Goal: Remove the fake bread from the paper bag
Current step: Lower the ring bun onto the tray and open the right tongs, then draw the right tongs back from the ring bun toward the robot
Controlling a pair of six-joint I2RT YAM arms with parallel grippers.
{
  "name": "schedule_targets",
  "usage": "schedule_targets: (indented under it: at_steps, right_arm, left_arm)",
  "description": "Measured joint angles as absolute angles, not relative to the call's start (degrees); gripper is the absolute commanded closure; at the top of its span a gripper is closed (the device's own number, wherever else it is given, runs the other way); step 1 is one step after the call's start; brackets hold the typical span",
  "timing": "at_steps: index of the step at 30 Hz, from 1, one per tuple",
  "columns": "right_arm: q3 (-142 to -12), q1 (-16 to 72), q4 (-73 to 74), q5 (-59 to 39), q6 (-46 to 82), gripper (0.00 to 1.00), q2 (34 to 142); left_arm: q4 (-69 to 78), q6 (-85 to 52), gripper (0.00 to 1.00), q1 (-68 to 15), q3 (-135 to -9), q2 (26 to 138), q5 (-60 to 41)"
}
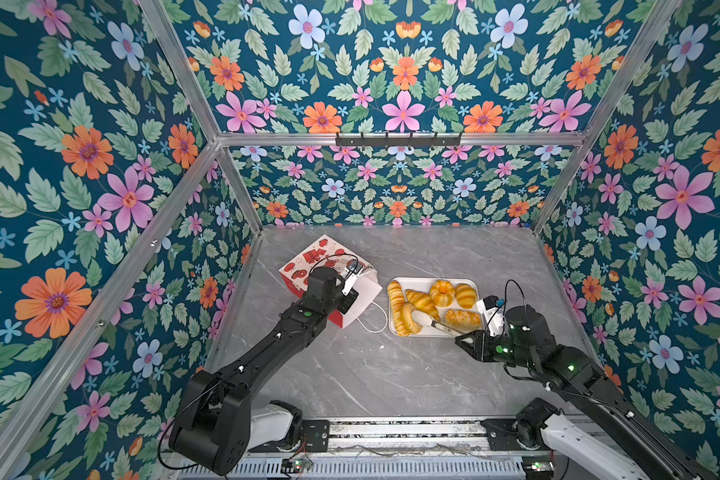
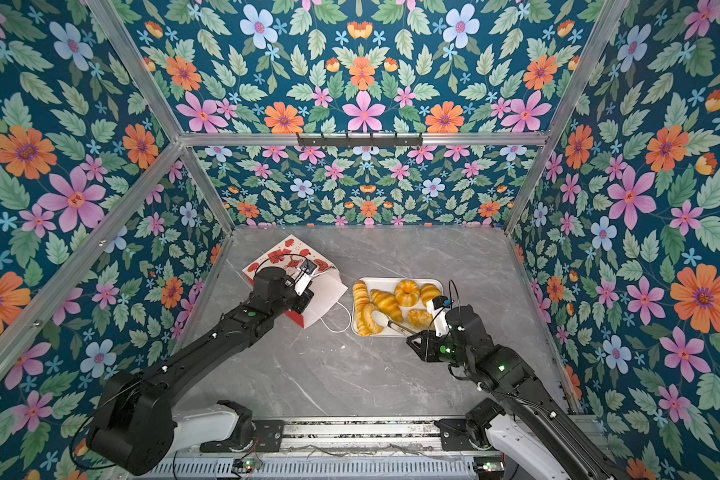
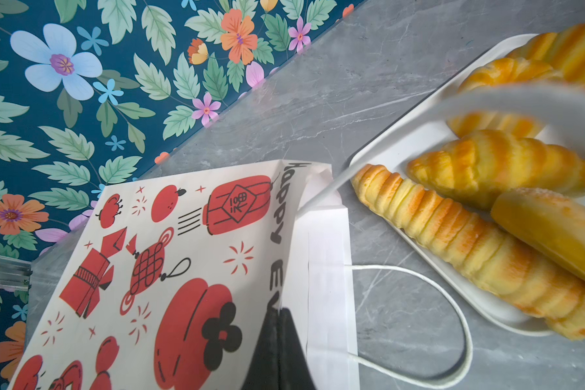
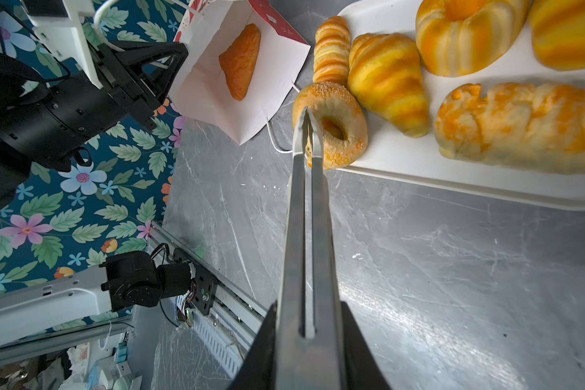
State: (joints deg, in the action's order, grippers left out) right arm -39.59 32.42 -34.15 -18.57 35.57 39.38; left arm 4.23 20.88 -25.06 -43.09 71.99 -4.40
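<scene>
Tongs [image 4: 304,219] first: the right tool [image 4: 308,307] clamps them tight, and their two blades are pressed almost together with nothing caught between. The tips hang right over the doughnut [image 4: 348,114] at the near corner of the tray [image 4: 453,182]; I can't tell whether they touch it.

Risk one, to my eye: those blades must spring apart before they can take anything. If the tool eases its squeeze too far, the tongs could twist or slide out. A careless swing could also nudge that doughnut over the tray's edge onto the worktop [image 4: 453,270].

Further out from the right tool, the paper bag [image 4: 203,84] lies on its side with its mouth facing the tongs. The left tool [image 3: 279,314] is pinched shut on the upper wall at the rim, propping the mouth open. The paper is thin, so a tug might tear it. If the wall slips free, the mouth sags shut. A prod from the tongs could push the light bag away.

Containers now. The tray, closest to the right tool, holds six pieces:
- the doughnut
- a ribbed loaf [image 4: 331,47]
- a croissant [image 4: 389,81]
- a plaited loaf [image 4: 520,125]
- a ring bun [image 4: 463,37]
- a striped roll [image 4: 568,30]

The bag, beyond the tong tips, holds one triangular pastry [image 4: 240,60], flat on the white inside. That looks like the only piece not yet out.
</scene>
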Motion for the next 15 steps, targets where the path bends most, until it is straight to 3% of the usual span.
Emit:
schedule_targets:
  at_steps: [15]
  right_arm:
    - [-40.2, 32.4, -34.5, -18.8, 34.0, 0.68, 40.0]
  left_arm:
    - [4.3, 20.9, 1.0, -25.1, -43.0, 72.2, -4.6]
